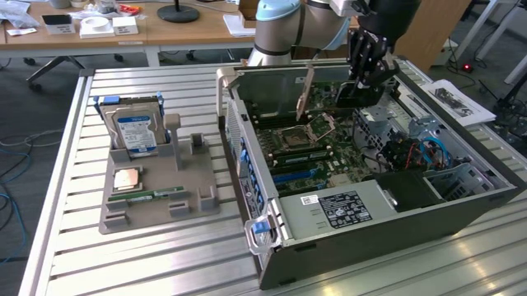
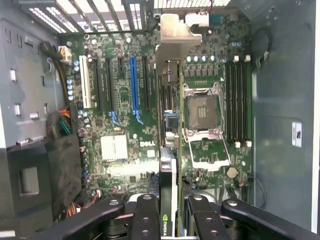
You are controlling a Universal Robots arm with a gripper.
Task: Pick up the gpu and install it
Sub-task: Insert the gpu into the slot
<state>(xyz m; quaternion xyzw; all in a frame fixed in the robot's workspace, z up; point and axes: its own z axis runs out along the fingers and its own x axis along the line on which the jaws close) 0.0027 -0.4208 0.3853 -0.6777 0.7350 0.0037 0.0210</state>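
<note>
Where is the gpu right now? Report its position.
Wrist view: the gpu stands on edge in the tool, inside the open computer case, over the motherboard between the blue slot and the processor socket.

1. A slatted metal worktable (image 1: pixel 165 259) fills the foreground; light glints off its ribs towards the front edge.
2. Behind the worktable stands a wooden desk (image 1: pixel 165 36) with white legs.
3. On that desk, seen beyond the worktable's far edge, sit small white boxes (image 1: pixel 123 26), a roll of white tape (image 1: pixel 95 22) and a round black base (image 1: pixel 178 13).
4. Beside the worktable, on the exterior view's left, the floor (image 1: pixel 33 111) is dark grey, with loose cables (image 1: pixel 12 151) lying on it.
5. A castored chair base (image 1: pixel 58 65) stands under the desk, behind the worktable's far corner.
6. Past the worktable's far end, on the exterior view's right, rises a light wooden panel (image 1: pixel 428 24), with a small red light (image 1: pixel 467 66) glowing near it.
7. A printed sheet (image 1: pixel 457 102) lies at the worktable's edge on the exterior view's right.
</note>
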